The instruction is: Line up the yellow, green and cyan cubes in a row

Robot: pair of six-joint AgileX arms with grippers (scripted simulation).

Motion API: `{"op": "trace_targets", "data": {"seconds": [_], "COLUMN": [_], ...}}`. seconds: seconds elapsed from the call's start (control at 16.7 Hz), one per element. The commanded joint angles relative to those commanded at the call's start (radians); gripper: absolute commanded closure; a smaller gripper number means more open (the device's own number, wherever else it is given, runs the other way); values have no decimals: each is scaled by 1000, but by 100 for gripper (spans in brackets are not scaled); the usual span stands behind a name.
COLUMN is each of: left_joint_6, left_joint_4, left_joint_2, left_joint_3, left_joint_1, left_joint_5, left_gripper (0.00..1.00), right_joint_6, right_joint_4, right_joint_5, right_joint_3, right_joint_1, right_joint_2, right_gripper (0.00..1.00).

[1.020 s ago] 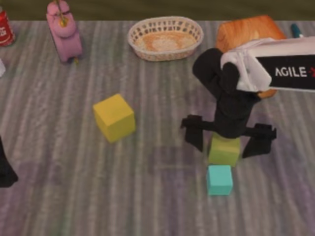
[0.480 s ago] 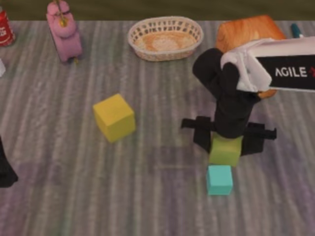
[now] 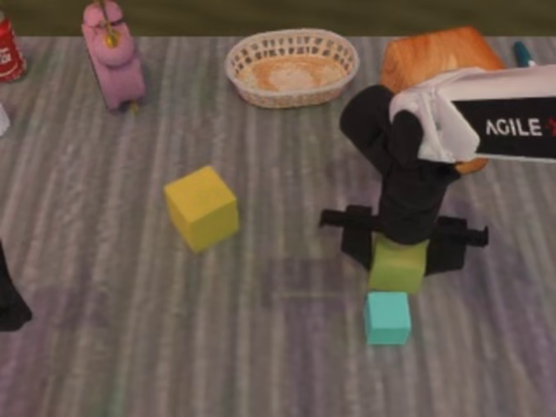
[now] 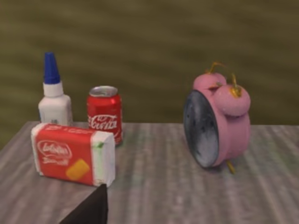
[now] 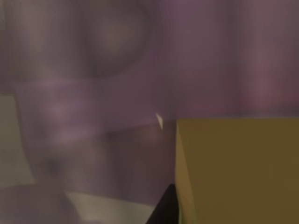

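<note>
Since the right gripper (image 3: pixel 400 243) has its jaws clamped on the green cube (image 3: pixel 397 266), with the cyan cube (image 3: pixel 387 317) just beside it, any drag could knock cyan; yellow cube (image 3: pixel 201 207) sits well apart at left; left arm parked at the left edge.

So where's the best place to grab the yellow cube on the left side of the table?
From straight above, closing on two opposite side faces of the yellow cube. It sits flat but turned at an angle, so the fingers should probably rotate to match. Nothing crowds it.
</note>
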Motion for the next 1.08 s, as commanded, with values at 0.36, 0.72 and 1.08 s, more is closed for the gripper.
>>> {"op": "trace_targets", "data": {"seconds": [0.36, 0.72, 1.08], "left_joint_6": [0, 0, 0], "left_joint_4": [0, 0, 0], "left_joint_2": [0, 0, 0], "left_joint_3": [0, 0, 0], "left_joint_1": [0, 0, 0], "left_joint_5": [0, 0, 0], "left_gripper": [0, 0, 0], "right_joint_6": [0, -3, 38], "right_joint_4": [-156, -242, -265], "right_joint_5": [1, -1, 3], "right_joint_3": [93, 149, 150], "right_joint_1": [7, 9, 103], "right_joint_2": [-51, -93, -103], "right_gripper": [100, 100, 100]}}
